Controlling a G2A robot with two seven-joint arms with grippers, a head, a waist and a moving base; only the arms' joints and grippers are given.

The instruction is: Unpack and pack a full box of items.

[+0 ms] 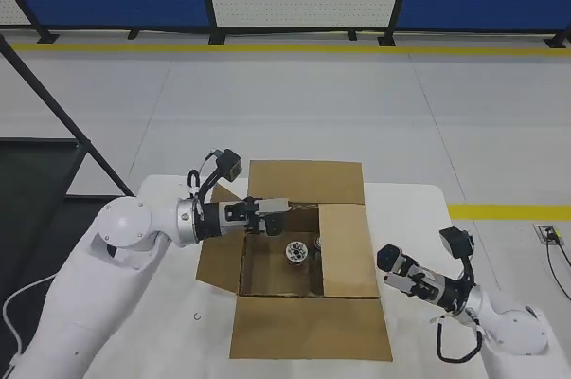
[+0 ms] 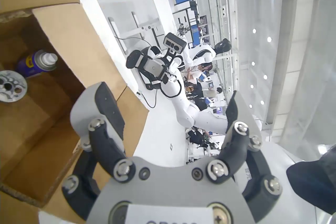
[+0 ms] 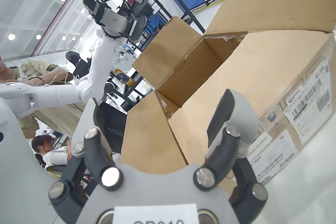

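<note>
Box [image 1: 347, 251] open on counter [image 1: 408, 204], can [image 2: 36, 63] and spool [image 2: 11, 86] inside, so unpacking seems unfinished, repacking untouched; left hand [image 2: 170, 99] spread, empty, over box; right hand [image 3: 161, 104] spread beside it.

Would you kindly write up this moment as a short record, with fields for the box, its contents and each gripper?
Box: cardboard box, open, flaps spread, on the white table
Contents seen: spray can with a white cap; round metal disc with holes, close beside it
Left gripper: open, empty, over the box's opening
Right gripper: open, empty, outside the box, by its side wall
</note>
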